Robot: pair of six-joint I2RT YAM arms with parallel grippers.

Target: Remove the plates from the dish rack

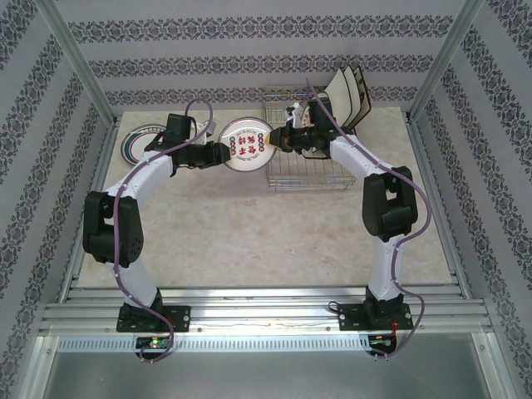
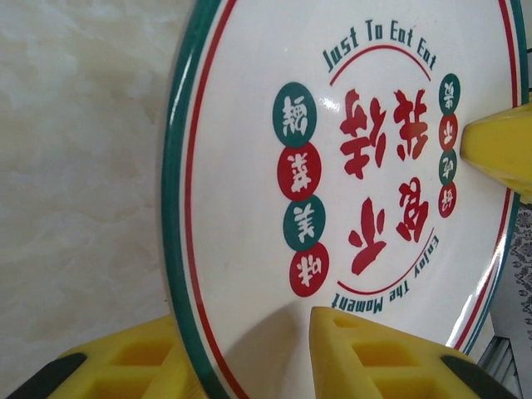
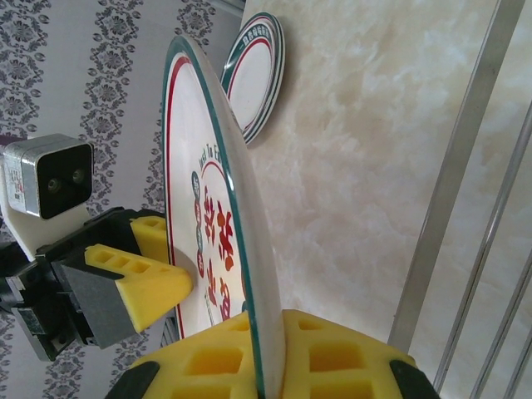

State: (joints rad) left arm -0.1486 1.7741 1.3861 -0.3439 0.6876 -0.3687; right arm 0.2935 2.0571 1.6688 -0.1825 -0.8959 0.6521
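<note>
White round plate (image 1: 248,144), just left of the rack (image 1: 309,181), is clamped by right gripper, with left gripper (image 1: 226,154) part open around the opposite rim. Stacked round plates lie unloaded on the desk (image 1: 249,233), further left. Square plates (image 1: 349,96) stand in the rack, not yet unloaded.

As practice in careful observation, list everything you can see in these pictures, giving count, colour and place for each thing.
held round plate: one, white with green-and-red rim and red lettering, in the air left of the rack.
stacked round plates: at least two, white with green rim, on the table's far left.
square plates: apparently three, cream with dark edges, upright at the rack's far right.
dish rack: one, silver wire, far centre-right.
table: one, cream marbled.
left gripper: yellow fingers, part open around the held plate's left rim.
right gripper: yellow fingers, gripping its right rim.
</note>
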